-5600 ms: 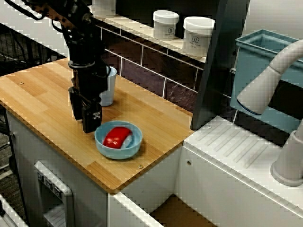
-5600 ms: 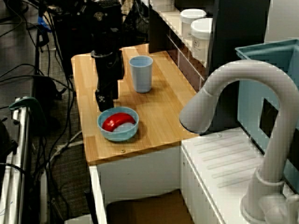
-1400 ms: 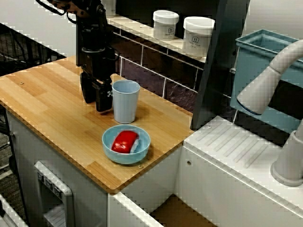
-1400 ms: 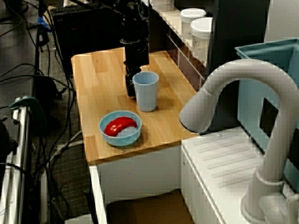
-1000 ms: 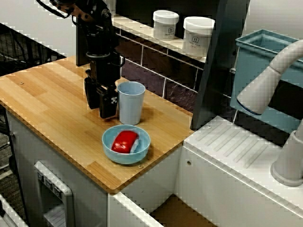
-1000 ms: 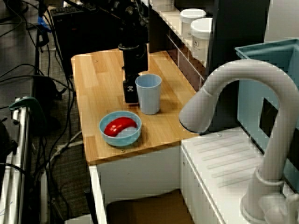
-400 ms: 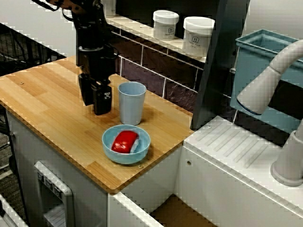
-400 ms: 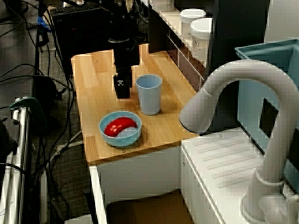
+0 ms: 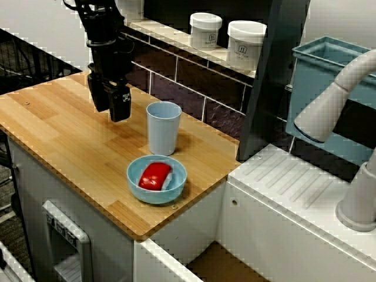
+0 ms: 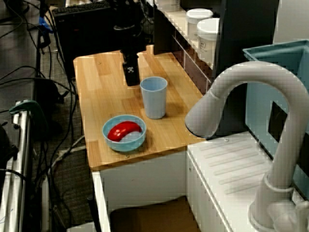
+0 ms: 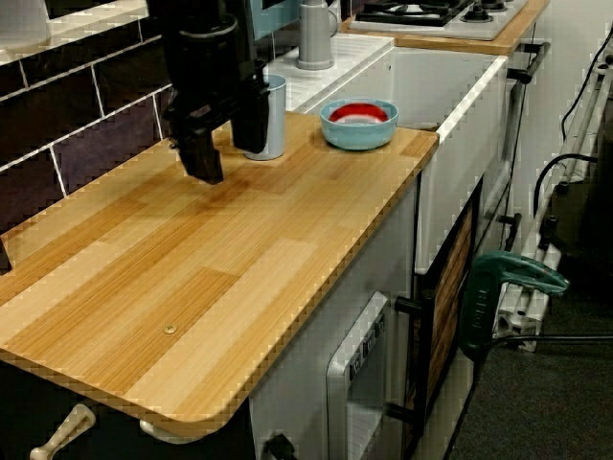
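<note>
Your black pincer (image 9: 110, 111) has lifted clear of the pale blue plastic cup (image 9: 163, 127), fingers apart and empty, so the cup looks released, upright on the wooden desk (image 9: 59, 132) just behind the blue bowl (image 9: 156, 188).

— Anything legible here?
— Nothing. The two white lidded jars (image 9: 205, 29) on the pale ledge (image 9: 175, 40) have dark-printed labels, too small to read. The black pincer (image 9: 110, 113) has a small white mark, blurred.

All-black boxy arm (image 9: 104, 41), thin cables (image 9: 71, 4) at the upper left. Black tool (image 9: 110, 107), small white mark on one finger.
</note>
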Action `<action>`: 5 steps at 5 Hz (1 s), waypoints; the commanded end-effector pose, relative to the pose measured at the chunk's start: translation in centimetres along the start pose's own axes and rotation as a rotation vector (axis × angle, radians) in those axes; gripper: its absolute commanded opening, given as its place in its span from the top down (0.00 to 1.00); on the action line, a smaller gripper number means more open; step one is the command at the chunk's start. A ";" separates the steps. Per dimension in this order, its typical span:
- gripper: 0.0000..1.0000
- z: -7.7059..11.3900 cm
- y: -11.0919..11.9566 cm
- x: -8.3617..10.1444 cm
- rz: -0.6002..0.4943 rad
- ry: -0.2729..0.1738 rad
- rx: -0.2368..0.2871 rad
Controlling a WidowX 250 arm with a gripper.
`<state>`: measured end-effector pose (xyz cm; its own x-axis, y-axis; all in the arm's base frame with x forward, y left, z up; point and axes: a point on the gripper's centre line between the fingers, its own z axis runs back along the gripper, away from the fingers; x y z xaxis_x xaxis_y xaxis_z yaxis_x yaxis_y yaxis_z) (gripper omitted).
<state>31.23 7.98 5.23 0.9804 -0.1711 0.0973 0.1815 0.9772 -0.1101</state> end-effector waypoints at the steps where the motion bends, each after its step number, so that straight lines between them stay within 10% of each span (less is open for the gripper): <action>1: 0.00 0.4 1.0 1.7 0.047 -0.045 0.044; 5: 0.00 -0.4 -3.6 3.5 -0.014 -0.021 0.019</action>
<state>34.73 3.61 3.79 0.9797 -0.1867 0.0732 0.1940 0.9747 -0.1112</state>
